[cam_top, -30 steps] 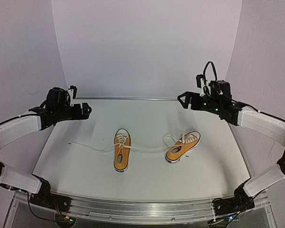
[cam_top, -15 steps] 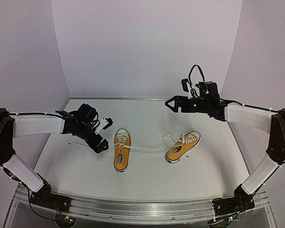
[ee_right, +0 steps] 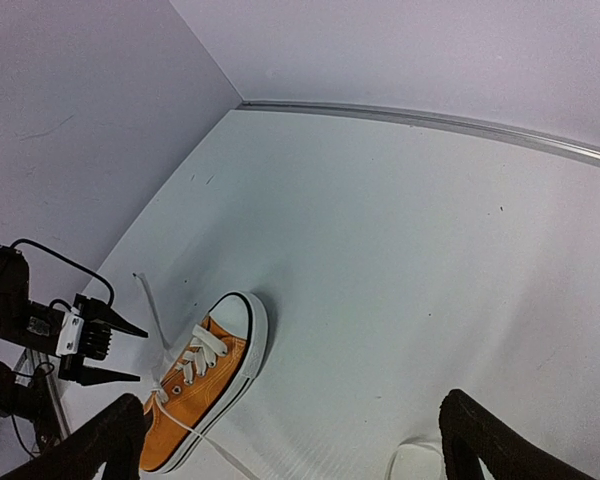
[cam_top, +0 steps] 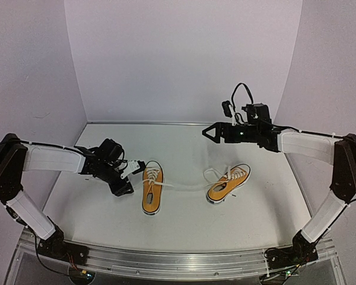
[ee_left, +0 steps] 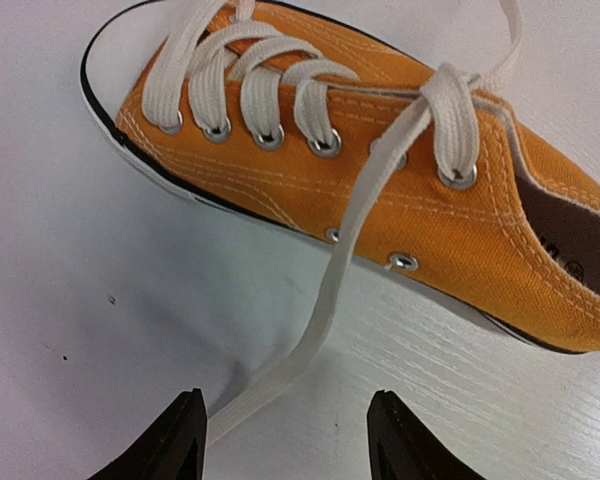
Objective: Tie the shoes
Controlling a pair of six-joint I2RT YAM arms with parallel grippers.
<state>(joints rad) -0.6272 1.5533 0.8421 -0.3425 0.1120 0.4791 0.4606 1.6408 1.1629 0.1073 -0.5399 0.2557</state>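
Straddling lace | left gripper (ee_left: 285, 445) low, just left of left shoe (cam_top: 152, 187); jaws part-open, white lace (ee_left: 325, 310) running between them, nothing clamped yet; judged placed to pinch it | right gripper (cam_top: 209, 132) raised far right, wide open, empty, judged standing by | right shoe (cam_top: 228, 183) right of centre, laces loose

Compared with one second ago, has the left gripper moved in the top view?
Yes. The left gripper has moved right and nearer to the arm bases, ending just left of the left shoe, which stayed put.
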